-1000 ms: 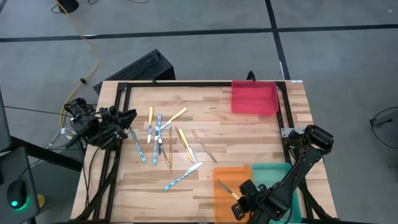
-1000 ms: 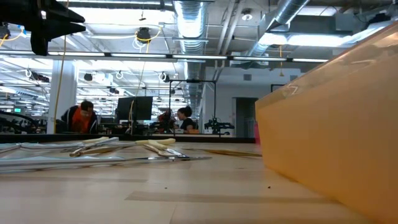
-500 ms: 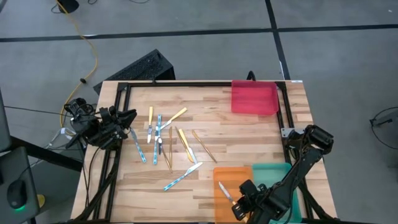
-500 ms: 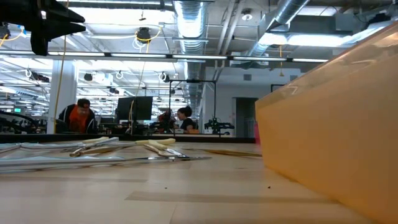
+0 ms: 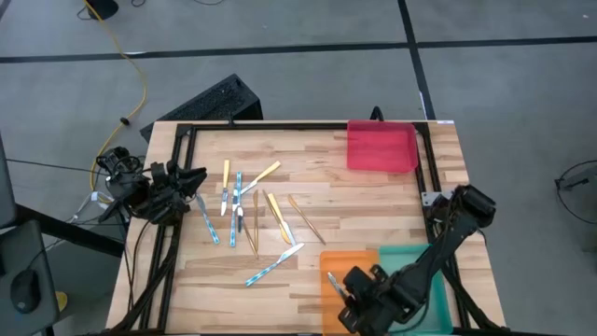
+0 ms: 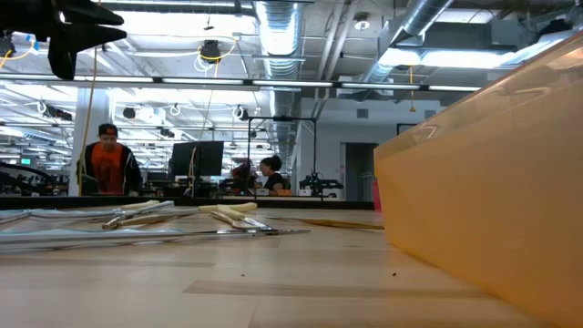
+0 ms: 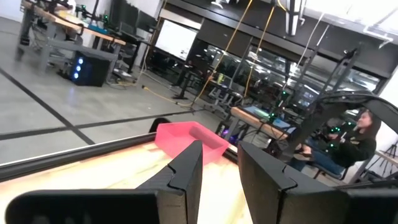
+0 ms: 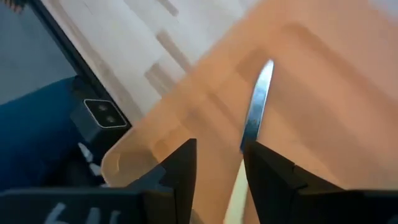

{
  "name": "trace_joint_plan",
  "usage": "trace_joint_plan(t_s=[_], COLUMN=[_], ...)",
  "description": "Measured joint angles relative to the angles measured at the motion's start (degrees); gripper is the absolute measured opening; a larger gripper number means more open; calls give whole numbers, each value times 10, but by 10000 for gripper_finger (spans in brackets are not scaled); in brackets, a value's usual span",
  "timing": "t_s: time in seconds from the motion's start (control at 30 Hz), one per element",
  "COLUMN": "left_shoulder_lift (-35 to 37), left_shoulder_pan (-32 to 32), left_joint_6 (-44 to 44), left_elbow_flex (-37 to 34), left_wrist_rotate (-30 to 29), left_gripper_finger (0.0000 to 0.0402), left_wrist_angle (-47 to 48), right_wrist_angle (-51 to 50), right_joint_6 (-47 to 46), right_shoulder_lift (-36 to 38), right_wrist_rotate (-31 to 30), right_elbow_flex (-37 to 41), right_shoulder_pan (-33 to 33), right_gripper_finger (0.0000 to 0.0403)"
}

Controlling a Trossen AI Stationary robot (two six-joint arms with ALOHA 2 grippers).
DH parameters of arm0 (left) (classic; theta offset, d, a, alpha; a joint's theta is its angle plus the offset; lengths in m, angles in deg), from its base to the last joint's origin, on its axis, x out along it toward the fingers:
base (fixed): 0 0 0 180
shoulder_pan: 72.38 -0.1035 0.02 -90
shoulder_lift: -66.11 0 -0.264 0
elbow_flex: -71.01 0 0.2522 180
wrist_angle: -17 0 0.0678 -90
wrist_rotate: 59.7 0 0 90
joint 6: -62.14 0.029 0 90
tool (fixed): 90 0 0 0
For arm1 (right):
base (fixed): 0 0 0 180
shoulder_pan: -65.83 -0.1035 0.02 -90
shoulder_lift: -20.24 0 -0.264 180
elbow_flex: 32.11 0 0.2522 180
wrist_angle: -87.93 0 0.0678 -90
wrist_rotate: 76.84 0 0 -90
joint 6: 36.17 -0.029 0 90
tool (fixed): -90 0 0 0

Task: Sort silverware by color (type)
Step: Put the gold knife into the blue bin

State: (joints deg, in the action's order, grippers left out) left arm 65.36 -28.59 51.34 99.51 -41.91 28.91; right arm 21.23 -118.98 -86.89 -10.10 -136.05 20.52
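Observation:
Several pieces of silverware (image 5: 244, 213) with yellow, light-blue and tan handles lie flat and scattered on the wooden table, left of centre; in the low view they show as a thin row (image 6: 182, 219). One yellow-handled knife (image 5: 332, 282) lies in the orange tray (image 5: 353, 261), its silver blade (image 8: 256, 102) flat on the tray floor. My right gripper (image 5: 343, 297) hovers open just above that knife (image 8: 219, 146). My left gripper (image 5: 198, 174) waits open at the table's left edge, pointing level across it (image 7: 219, 149), with nothing between its fingers.
A teal tray (image 5: 410, 258) stands right of the orange one at the near right, and a red tray (image 5: 381, 147) at the far right corner. The orange tray's wall (image 6: 492, 182) fills the low view's right. A person (image 6: 107, 164) stands in the room behind.
My right gripper has let go of the yellow-handled knife, then risen and shifted toward the table's left while rolling its wrist. The knife now lies flat in the orange tray. In the room behind, a person has straightened up.

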Motion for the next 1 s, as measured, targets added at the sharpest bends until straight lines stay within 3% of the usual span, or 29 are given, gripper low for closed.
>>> trace_joint_plan(t_s=[0.4, 0.67, 0.87, 1.0], left_shoulder_lift=[0, 0, 0, 0], left_shoulder_pan=[0, 0, 0, 0], left_joint_6=[0, 0, -6, -21], left_elbow_flex=[0, 0, 0, 0], left_wrist_rotate=[3, 14, 14, 14], left_gripper_finger=[89, 89, 89, 89], left_wrist_angle=[0, 0, 18, 26], right_wrist_angle=[20, 44, 82, 186], right_joint_6=[379, 391, 398, 398], right_shoulder_lift=[0, 0, 0, 0], right_wrist_rotate=[-55, -53, -32, -36], right_elbow_flex=[-15, 2, 62, 126], right_shoulder_pan=[157, 270, 301, 295], right_gripper_finger=[154, 154, 154, 154])
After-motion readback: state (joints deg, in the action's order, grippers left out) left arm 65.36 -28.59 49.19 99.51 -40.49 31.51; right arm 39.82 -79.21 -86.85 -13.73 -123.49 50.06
